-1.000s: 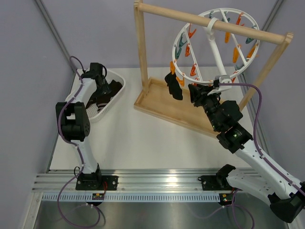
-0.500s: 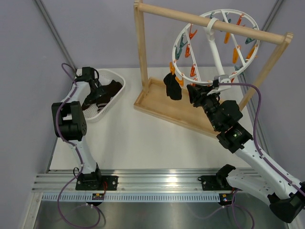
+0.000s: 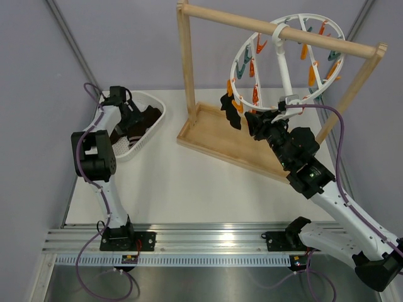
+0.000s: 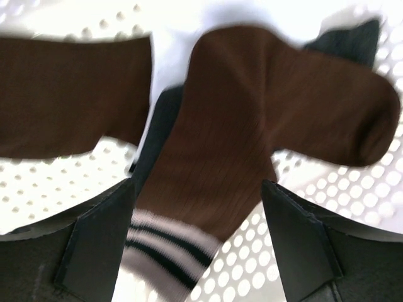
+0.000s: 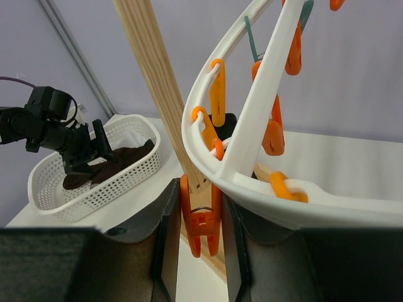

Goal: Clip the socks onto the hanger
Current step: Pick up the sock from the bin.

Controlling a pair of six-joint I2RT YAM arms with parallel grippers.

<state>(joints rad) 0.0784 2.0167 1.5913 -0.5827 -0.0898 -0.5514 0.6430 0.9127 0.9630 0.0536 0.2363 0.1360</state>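
Brown sock with a white-and-black striped cuff lies in the white basket, upper left of the overhead view. Left claw is down inside the basket, jaws wide apart. One finger sits either side of that sock's cuff end, nothing gripped. Second brown sock is at the left of the wrist view, with a darker sock partly under the striped-cuff one. Wrist view is blurred, so can't tell if the fingertips touch fabric or the basket floor.

Right claw is closed onto an orange clip hanging from the lower rim of the hanger, a finger pressed on each side. Can't tell whether the clip's mouth is open.

Hanger hooks over the top rail of the wooden stand, upper right of the overhead view. Its ring is tilted up on edge, with more orange and teal clips around it. One black sock is clipped at the ring's left edge, hanging above the stand's base. Right claw sits just right of that sock. Stand and basket both sit on the white bench, apart from each other.
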